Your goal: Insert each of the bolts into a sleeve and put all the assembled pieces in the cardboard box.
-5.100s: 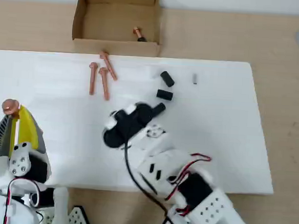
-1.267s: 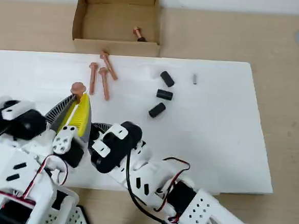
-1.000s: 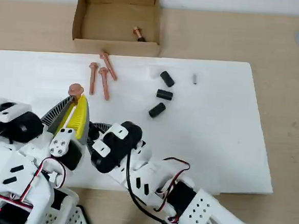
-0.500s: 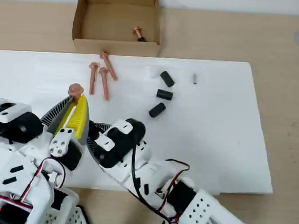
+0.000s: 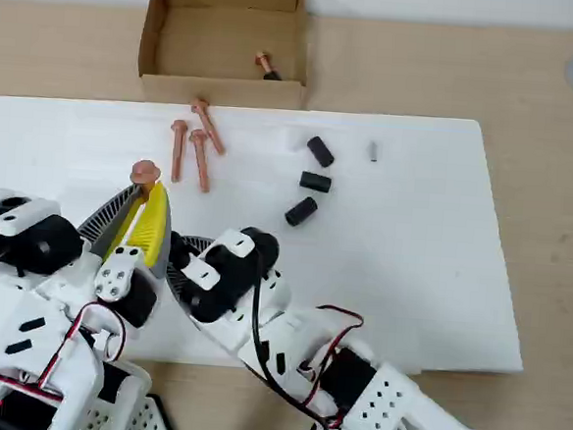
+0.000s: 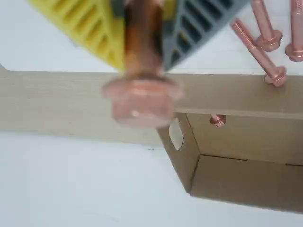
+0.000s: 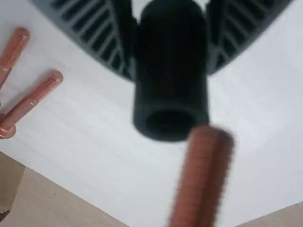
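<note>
The left fingers, one yellow and one grey, are closed tight on the shank of a copper bolt. Its flanged head stands out past the fingertips, toward the cardboard box. The right fingers, both dark, clamp a black sleeve across its body, and the open bore is free past the tips. A copper threaded end lies just beside the rim of this bore, off its axis and not inside. Both arms are close together over the near left part of the white board. Three loose bolts lie near the board's far edge, just before the box. Three loose sleeves lie more to the middle, the nearest one close to the right arm. One assembled piece lies inside the box by its near wall. The box stands on the wooden bench, close behind the board's far edge
</note>
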{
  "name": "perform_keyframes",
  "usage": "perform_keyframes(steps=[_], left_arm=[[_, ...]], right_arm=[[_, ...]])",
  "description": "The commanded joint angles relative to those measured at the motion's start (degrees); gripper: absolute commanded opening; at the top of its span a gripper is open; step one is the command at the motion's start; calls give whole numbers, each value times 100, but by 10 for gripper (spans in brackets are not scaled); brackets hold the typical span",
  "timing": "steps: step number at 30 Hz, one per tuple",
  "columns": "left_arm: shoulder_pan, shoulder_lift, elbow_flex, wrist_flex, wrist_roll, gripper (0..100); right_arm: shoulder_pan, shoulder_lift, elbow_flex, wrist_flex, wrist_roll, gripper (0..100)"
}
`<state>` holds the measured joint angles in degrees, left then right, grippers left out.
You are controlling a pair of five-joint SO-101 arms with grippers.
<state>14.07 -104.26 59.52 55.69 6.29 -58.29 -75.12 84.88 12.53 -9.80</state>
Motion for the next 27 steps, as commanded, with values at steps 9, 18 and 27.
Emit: perform_keyframes(steps=[9, 18, 27], left_arm=[[185, -13, -563, 466, -246, 5], [-1662, -22, -695, -1187, -290, 5], [-1969, -31, -2233, 211, -26, 6]], right_arm=[[66, -145, -75, -149, -53, 9], [242, -119, -40, -141, -53, 9], [848, -101, -31, -141, -62, 9]])
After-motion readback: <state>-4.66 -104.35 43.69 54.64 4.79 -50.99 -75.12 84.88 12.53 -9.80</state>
